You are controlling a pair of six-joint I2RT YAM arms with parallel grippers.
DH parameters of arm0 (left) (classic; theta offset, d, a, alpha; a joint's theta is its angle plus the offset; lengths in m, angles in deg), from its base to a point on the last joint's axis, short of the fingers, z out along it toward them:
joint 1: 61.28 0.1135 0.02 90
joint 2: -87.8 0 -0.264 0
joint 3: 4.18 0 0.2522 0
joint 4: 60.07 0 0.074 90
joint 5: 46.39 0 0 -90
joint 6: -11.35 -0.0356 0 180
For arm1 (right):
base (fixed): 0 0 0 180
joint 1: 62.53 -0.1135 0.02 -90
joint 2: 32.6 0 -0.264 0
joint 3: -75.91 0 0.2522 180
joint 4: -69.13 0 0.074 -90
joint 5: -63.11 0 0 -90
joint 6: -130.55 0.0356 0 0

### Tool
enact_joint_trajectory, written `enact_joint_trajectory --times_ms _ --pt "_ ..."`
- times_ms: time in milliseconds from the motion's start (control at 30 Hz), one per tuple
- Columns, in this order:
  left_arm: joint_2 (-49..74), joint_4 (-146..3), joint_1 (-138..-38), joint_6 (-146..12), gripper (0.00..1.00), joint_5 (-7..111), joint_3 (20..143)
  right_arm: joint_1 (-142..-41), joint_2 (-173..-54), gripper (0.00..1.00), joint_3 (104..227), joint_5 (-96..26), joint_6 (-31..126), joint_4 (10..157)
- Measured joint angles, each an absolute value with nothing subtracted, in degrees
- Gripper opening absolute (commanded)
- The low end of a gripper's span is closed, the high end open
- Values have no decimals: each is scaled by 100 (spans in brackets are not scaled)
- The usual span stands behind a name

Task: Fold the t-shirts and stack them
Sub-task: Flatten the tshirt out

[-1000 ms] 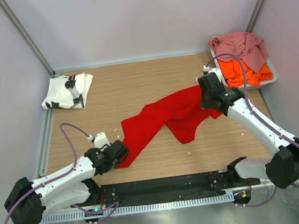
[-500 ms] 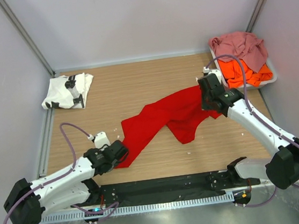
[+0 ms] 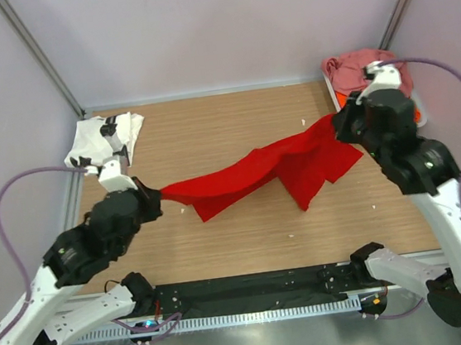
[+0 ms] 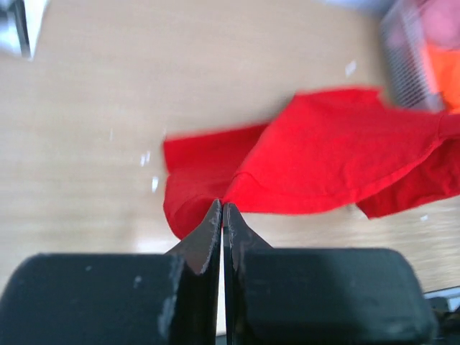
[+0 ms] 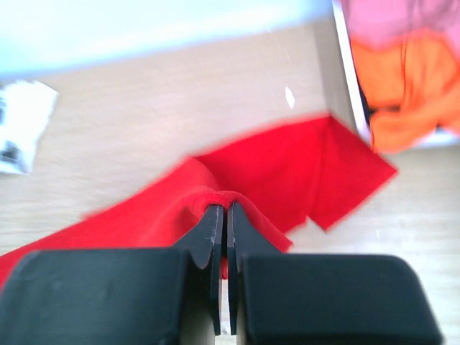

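Left gripper (image 4: 221, 208) and right gripper (image 5: 225, 209) clenched the unfolded red t-shirt (image 3: 304, 160); the white t-shirt (image 3: 106, 141) sat folded at ten o'clock; the pink t-shirt (image 5: 402, 18) and orange t-shirt (image 5: 410, 79) waited unfolded.

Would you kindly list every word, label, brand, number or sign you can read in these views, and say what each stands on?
No text can be read.
The white t-shirt carries black print, but it is too small and crumpled to tell whether it is lettering.
The red t-shirt is plain.
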State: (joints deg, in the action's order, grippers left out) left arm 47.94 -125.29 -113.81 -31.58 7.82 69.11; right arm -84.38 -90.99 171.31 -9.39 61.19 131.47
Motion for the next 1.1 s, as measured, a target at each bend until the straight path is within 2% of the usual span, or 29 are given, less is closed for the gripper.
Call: enact_joint_trajectory --times_ms 300,500,700,867,1100 --pt "4672 -12337 -11381 -5663 0 1149 9877 -8425 -8116 1 19162 -1606 5446 13274" --pt "4687 -12031 -11372 -6627 0 2091 11053 -8425 -7346 1 19979 -2010 4939 13173" --pt "4790 -11920 -10986 -7191 0 3409 11713 -8425 -6638 1 20135 -2439 4587 12736" --pt "5013 -11900 -10354 -7477 0 4305 11888 -8425 -6557 1 20458 -2769 4333 12450" --pt "5052 -11841 -10098 -7687 0 4380 11820 -8425 -7169 1 21083 -2526 4069 12172"
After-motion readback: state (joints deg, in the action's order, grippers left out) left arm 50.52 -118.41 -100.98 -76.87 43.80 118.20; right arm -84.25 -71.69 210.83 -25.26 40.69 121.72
